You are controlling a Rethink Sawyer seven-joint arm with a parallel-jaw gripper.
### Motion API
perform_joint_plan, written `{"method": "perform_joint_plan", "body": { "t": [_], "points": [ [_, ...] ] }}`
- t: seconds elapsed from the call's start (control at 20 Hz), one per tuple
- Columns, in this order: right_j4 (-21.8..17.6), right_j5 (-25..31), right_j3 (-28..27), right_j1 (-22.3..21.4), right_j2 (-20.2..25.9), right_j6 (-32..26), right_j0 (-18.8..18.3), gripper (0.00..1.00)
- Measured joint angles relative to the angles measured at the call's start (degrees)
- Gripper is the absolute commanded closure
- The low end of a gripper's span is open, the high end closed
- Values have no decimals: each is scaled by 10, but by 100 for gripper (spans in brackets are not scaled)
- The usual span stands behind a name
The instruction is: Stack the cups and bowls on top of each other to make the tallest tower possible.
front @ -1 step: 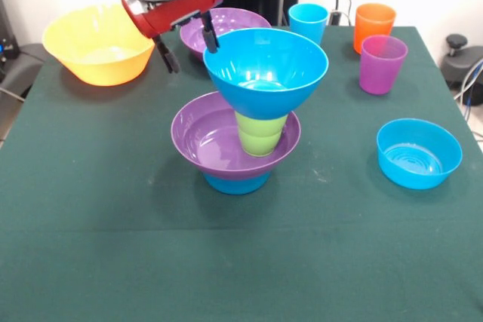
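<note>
a red and black robot arm reaches down over a table covered in dark green cloth (90,246). its gripper (187,50) has two thin black fingers (167,56) spread apart. the finger on the picture's right sits at the rim of a large blue bowl (268,65); whether it touches that rim cannot be told. the other finger hangs in open air to the picture's left of the bowl, clamped on nothing.

just below the fingers and toward the picture's right stands the tower (240,137). a small blue bowl (235,182) is at the bottom, mostly hidden. a wide purple bowl (207,141) rests on it. a lime green cup (261,135) stands inside the purple bowl, off centre toward the picture's right. the large blue bowl sits upright on top of the green cup, looking a little tilted.

directly behind the fingers, partly hidden by the arm, is a second purple bowl (241,20). to the picture's left of the fingers, close beside them in the picture, sits a large yellow bowl (98,44) near the table's edge.

far to the picture's right of the fingers, along the back of the table, stand three cups: a light blue cup (308,20), an orange cup (374,25), and a translucent purple cup (383,64) just in front of the orange one.

lower and far to the picture's right of the fingers, another small blue bowl (418,153) sits alone, open side up.
</note>
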Motion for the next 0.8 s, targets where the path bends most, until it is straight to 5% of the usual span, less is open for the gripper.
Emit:
{"method": "perform_joint_plan", "body": {
  "t": [0.8],
  "points": [
    [11,122,-57,-27,7,-26,-12,0]
  ]
}}
